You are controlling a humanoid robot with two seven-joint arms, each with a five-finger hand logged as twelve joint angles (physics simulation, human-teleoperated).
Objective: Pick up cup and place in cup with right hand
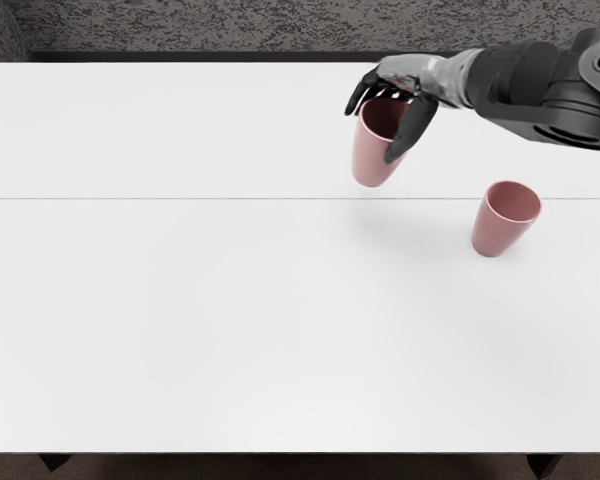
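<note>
My right hand (390, 115) comes in from the upper right, its dark fingers and thumb closed around the upper part of a pink cup (372, 160). That cup is roughly upright, its mouth facing up, and it hangs above the table with a faint shadow below and to its right. A second pink cup (497, 232) stands upright and open on the table to the right and nearer the front, apart from the held one. The fingers hide part of the held cup's rim.
The white table (230, 330) has a thin seam running across it behind the middle. A dark grey textured surface (230, 25) lies beyond its back edge. The right forearm spans the back right corner.
</note>
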